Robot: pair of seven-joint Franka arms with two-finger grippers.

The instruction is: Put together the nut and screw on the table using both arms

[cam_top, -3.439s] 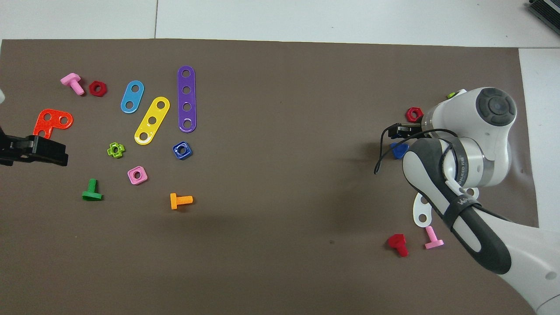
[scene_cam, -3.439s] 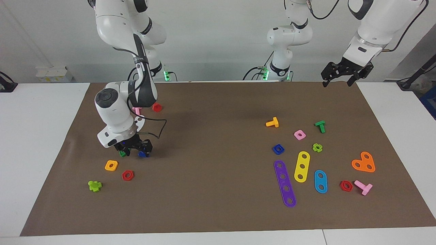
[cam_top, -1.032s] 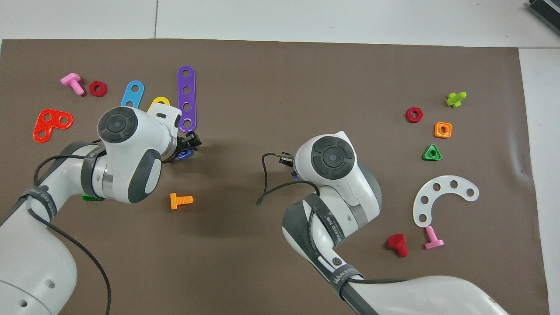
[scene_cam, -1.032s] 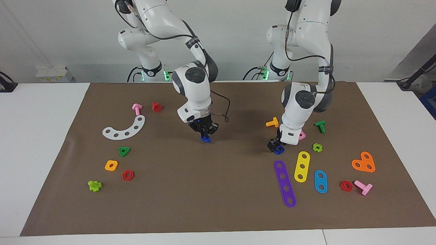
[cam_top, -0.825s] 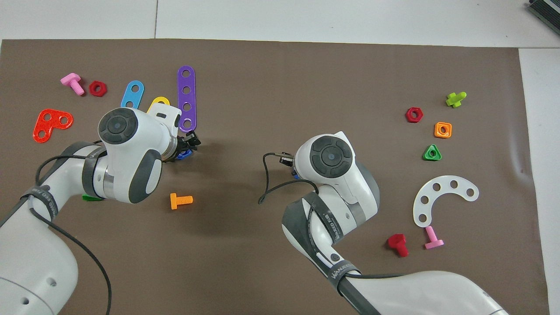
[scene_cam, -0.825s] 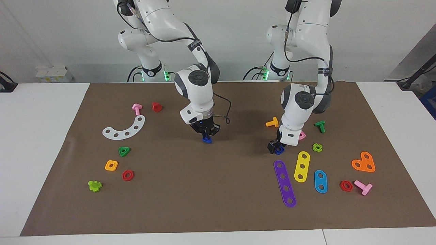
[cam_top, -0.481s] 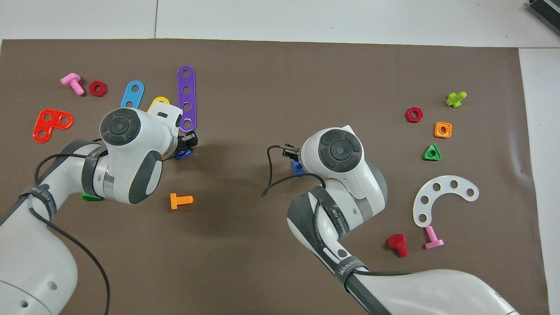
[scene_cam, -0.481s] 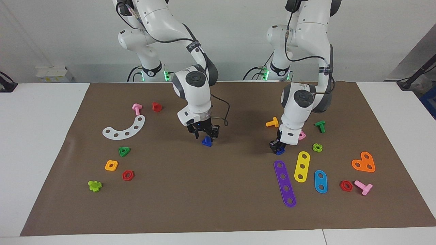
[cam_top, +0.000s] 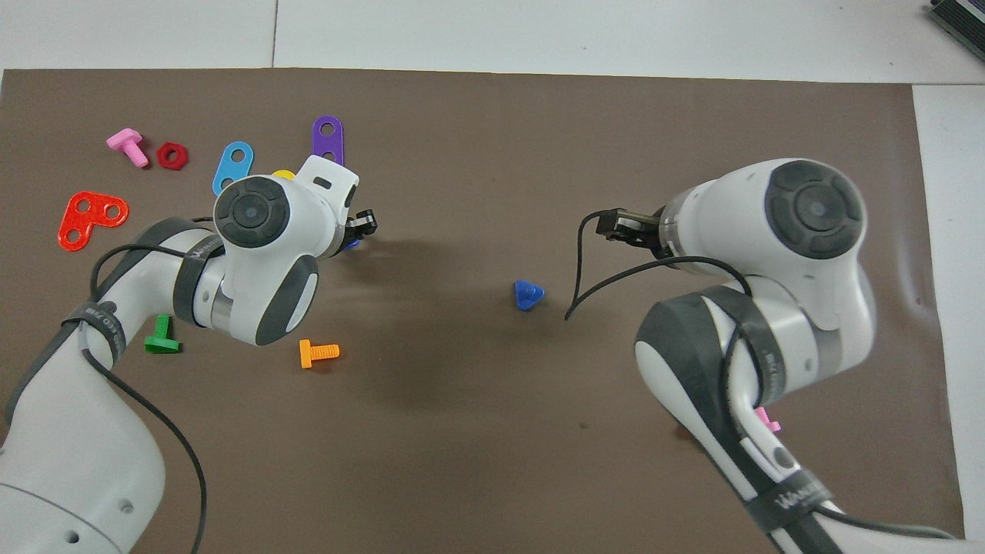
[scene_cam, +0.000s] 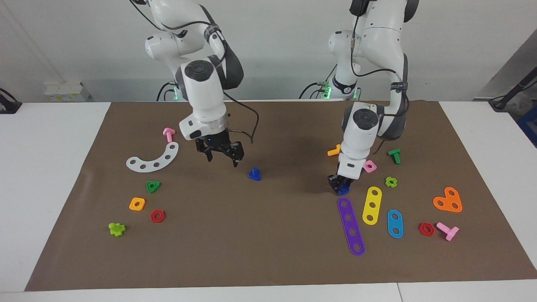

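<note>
Now screw [scene_cam: 254, 174] beside raised, open right claw [scene_cam: 221, 158]

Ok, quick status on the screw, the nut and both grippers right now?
screw: lying free on the mat near the table's middle, head down, stem up, nothing touching it.
nut: between the left gripper's fingers, at the mat.
left gripper: down at the mat, shut on the nut.
right gripper: open, empty, raised over the mat beside the screw.

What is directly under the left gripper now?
The left gripper is closed on the blue nut, low over the brown mat. Its fingers cover part of the nut.
</note>
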